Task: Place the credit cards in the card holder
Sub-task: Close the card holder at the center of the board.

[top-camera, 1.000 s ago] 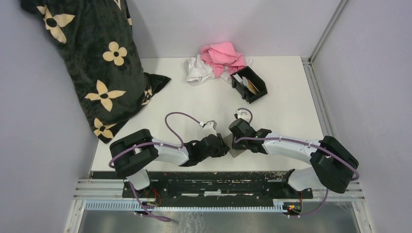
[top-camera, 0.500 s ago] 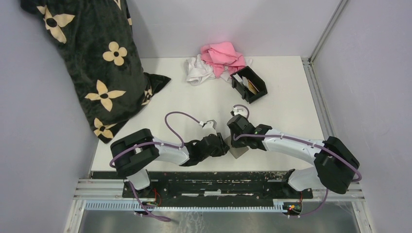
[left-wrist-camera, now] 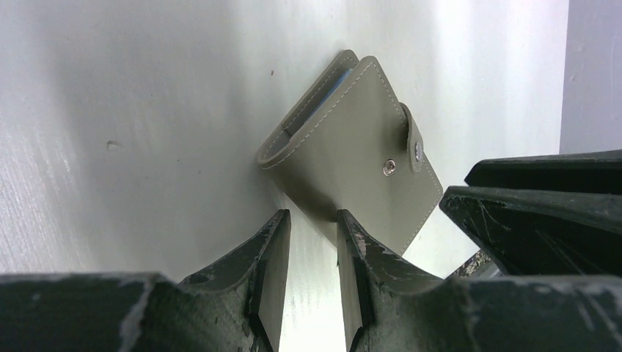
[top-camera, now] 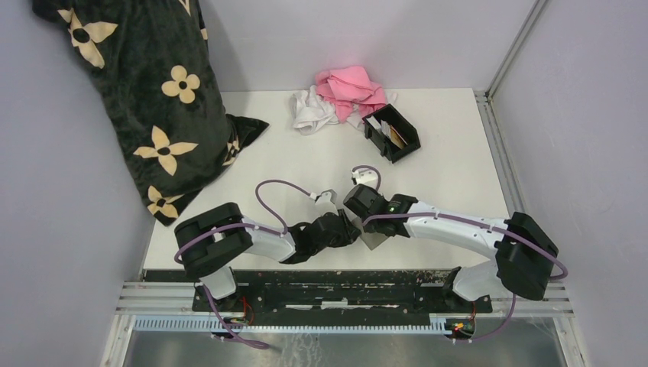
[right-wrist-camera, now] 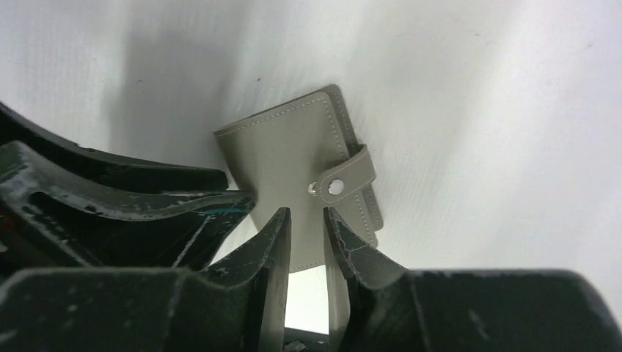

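Both arms crowd over a shut grey wallet (left-wrist-camera: pixel 345 147) lying flat near the table's (top-camera: pixel 306 160) front edge. The left gripper (left-wrist-camera: pixel 313 216) stands with its jaws a narrow gap apart, tips right at the wallet's stitched edge, and nothing shows between them. The right gripper (right-wrist-camera: pixel 306 213) meets it from the other side, jaws likewise slightly parted and holding nothing, just short of the wallet's snap strap. The black open box (top-camera: pixel 409 141) sits well apart at the far right, with a tan and a white credit card (top-camera: pixel 395 134) standing in it, just beside a pink cloth (top-camera: pixel 351 86) and a white cloth (top-camera: pixel 309 111). Bare tabletop lies between wallet and box. A black flower-print cushion (top-camera: pixel 153 92) fills the far left corner.
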